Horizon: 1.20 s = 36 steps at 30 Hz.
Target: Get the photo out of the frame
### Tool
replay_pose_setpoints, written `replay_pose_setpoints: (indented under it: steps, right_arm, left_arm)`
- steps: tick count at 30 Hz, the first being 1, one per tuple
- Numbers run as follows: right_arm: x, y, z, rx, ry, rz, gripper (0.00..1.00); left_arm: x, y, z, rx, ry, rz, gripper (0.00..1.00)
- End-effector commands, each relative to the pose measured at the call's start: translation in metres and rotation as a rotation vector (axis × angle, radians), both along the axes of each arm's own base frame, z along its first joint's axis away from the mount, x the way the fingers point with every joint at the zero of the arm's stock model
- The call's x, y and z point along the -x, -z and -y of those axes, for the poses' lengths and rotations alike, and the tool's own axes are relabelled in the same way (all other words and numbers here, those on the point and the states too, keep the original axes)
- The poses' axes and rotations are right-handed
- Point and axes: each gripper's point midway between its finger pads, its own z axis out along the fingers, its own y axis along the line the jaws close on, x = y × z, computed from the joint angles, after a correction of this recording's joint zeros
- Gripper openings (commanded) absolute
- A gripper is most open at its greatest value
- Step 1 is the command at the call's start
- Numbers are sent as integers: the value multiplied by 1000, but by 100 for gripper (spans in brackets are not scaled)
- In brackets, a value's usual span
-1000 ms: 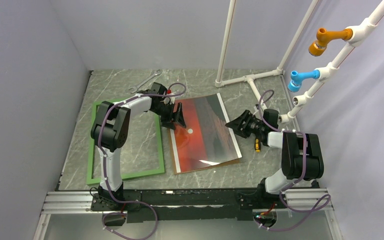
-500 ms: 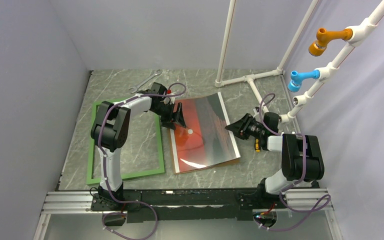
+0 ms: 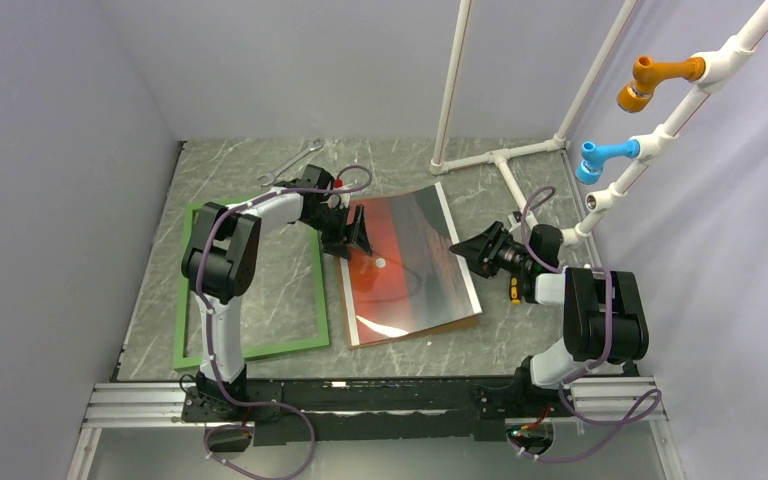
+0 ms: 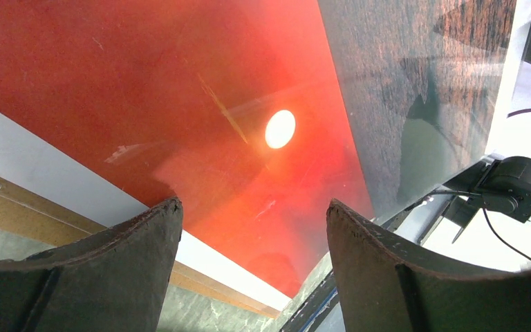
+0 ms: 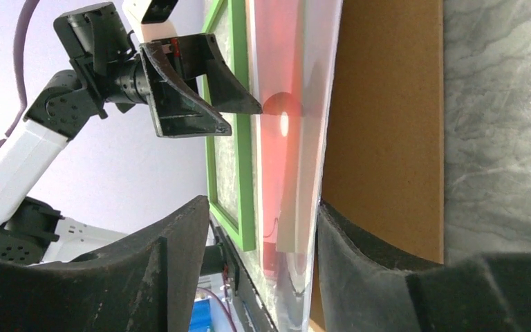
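Marble worktop (image 3: 410,160) is carrying the photo (image 3: 410,270) on a backing board (image 5: 387,138) beside the frame (image 3: 250,350), w/ L tool (image 4: 249,207) hovering open and R tool (image 5: 259,206) straddling its raised edge unclosed, so a skewed pinch is risking a crease or slip.

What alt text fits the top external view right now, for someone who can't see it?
The sunset photo lies out of the green frame, on a brown board; the empty frame lies flat to its left. The left gripper hangs open over the photo's left edge, and the right gripper, open, sits at its right edge.
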Motion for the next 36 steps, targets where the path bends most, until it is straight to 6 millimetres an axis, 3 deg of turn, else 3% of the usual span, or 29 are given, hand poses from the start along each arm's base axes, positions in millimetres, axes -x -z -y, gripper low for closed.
replay_pose_setpoints:
  steps: [1, 9, 18, 36]
  right_arm:
    - [0, -14, 2, -21, -21, 77, 58]
    - [7, -10, 13, 42, -6, 78, 64]
    - [16, -19, 13, 52, -7, 79, 65]
    - [33, -14, 20, 184, -8, 53, 70]
  left_arm:
    - [-2, 9, -5, -37, 4, 11, 81]
    - [-2, 9, -5, -36, 4, 14, 81]
    - [-3, 10, -5, -39, 3, 15, 82]
    - [-2, 8, -4, -32, 2, 14, 82]
